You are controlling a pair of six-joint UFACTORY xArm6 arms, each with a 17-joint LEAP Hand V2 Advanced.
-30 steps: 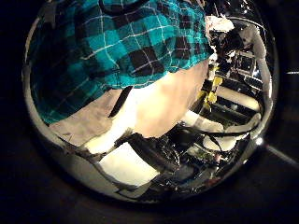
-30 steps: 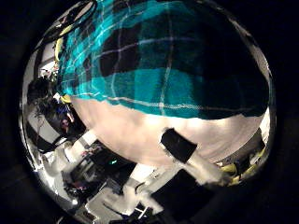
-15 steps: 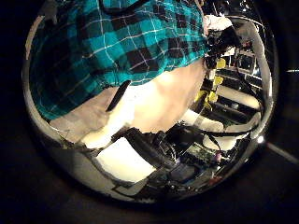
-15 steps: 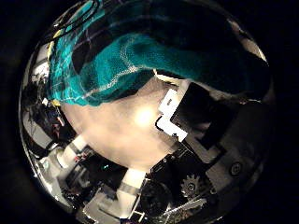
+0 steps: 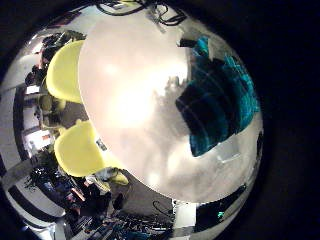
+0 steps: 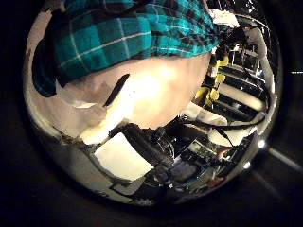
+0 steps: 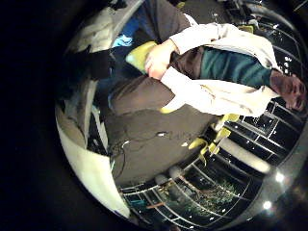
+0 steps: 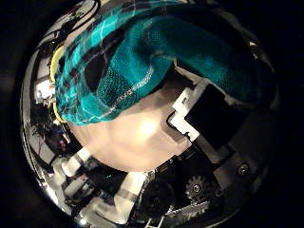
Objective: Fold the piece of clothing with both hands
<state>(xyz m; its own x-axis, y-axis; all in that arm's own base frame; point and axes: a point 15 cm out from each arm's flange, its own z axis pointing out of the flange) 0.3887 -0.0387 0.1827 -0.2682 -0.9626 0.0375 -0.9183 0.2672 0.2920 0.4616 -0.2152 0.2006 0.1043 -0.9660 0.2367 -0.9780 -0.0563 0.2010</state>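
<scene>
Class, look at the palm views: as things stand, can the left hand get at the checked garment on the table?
Probably yes. In the left thumb side view the checked garment fills much of the picture, so it lies close under the left hand, spread on the pale table with nothing between them.

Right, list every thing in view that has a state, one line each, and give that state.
Teal and black plaid cloth garment: lying on the table, one edge lifted and curling over in the right thumb side view.
Pale round table: bears the garment, otherwise mostly bare.
Right hand: fingers at the lifted fold; grip not clear.
Left hand: a finger over the table beside the garment.
</scene>
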